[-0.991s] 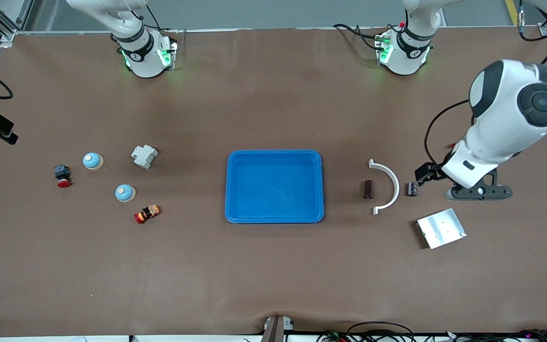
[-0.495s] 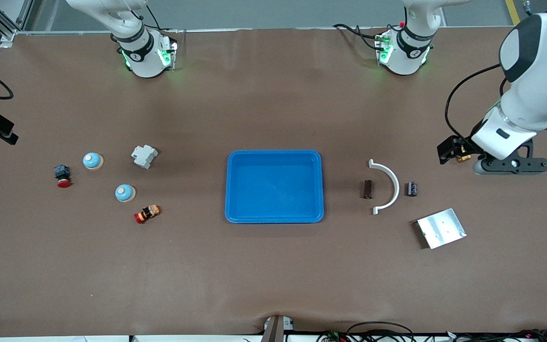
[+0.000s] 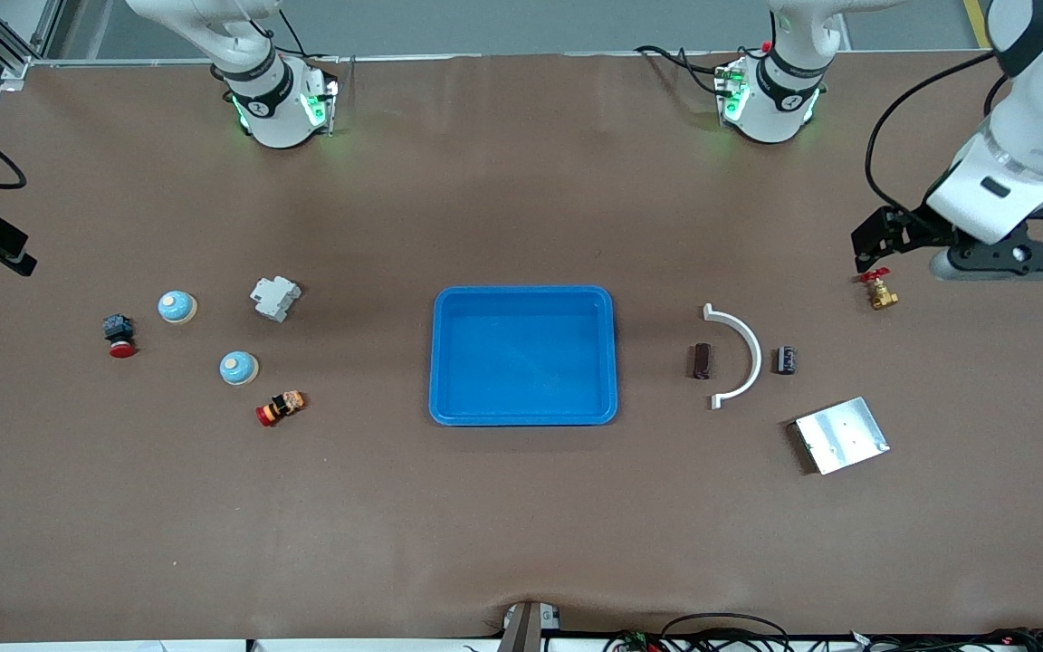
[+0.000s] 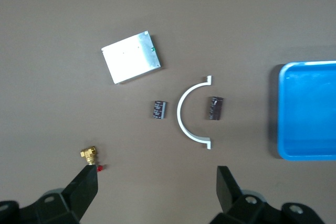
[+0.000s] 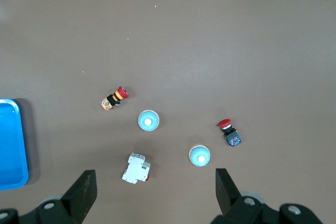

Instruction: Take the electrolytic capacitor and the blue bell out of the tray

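Two capacitors flank the white arc, at 3 o'clock of the blue tray; bells at 9. Left gripper over the brass valve, fingers wide; right gripper likewise wide.

Even overhead light, soft short shadows, sharp focus

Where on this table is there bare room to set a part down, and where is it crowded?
Free: inside the blue tray, and the wide strip nearer the front camera than the metal plate. Crowded: around the bells at the right arm's end, and around the white arc and capacitor.
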